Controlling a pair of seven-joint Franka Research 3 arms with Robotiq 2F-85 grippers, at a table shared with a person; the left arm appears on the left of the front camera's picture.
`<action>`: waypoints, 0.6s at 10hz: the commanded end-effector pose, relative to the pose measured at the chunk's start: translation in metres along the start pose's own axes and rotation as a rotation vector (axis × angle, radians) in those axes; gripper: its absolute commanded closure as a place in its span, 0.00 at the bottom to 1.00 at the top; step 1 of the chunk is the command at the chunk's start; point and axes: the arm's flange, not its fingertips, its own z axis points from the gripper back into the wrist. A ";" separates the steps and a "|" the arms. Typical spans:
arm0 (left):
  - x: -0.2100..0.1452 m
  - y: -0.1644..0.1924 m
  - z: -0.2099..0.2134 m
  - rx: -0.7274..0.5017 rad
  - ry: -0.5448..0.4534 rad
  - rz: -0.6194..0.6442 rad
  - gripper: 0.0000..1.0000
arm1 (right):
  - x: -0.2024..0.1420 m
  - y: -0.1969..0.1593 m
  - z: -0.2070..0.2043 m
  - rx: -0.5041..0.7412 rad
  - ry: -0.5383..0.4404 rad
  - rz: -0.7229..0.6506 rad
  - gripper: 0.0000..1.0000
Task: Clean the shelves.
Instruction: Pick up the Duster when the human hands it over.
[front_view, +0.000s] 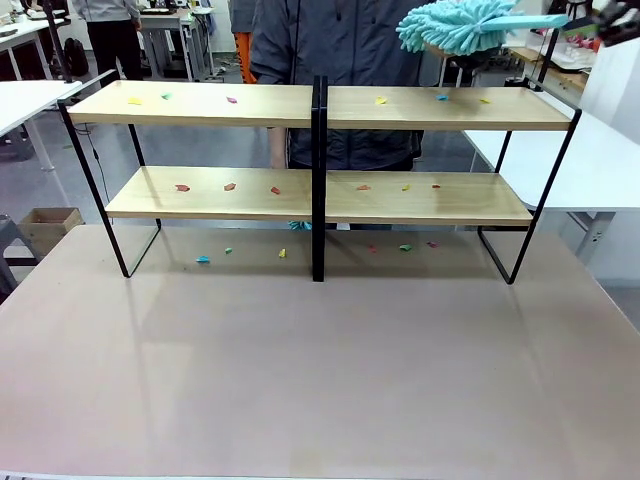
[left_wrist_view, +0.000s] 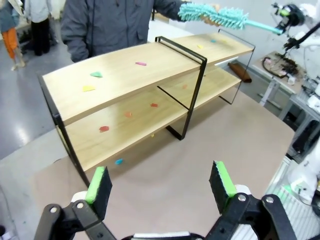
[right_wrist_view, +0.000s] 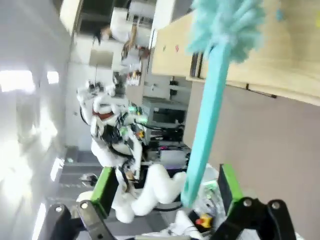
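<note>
My left pincer (left_wrist_view: 160, 175) gapes wide, holding nothing. My right pincer (right_wrist_view: 166, 177) is spread wide, the teal duster (right_wrist_view: 207, 105) handle between its fingers, ungripped. The shelves (front_view: 250, 105) stand on the far side of the counter (front_view: 320, 380)

Left hand (left_wrist_view: 162, 182) fingers wide apart; right hand (right_wrist_view: 166, 175) likewise

Beige table (front_view: 300, 380) carries shelves (front_view: 250, 105); coloured scraps (front_view: 230, 186) scattered.

Grey floor (front_view: 50, 170), white tables (front_view: 25, 100) either side, cardboard box (front_view: 45, 225) at left.
</note>
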 end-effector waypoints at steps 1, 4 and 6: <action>-0.005 -0.001 -0.001 0.009 0.005 0.009 0.00 | 0.027 0.018 -0.011 -0.061 -0.075 -0.167 0.00; -0.005 -0.001 -0.001 0.009 0.005 0.009 0.00 | 0.038 0.010 -0.028 -0.090 -0.033 -0.200 0.00; -0.005 -0.001 -0.001 0.009 0.005 0.009 0.00 | 0.042 0.005 -0.035 -0.091 -0.025 -0.219 0.00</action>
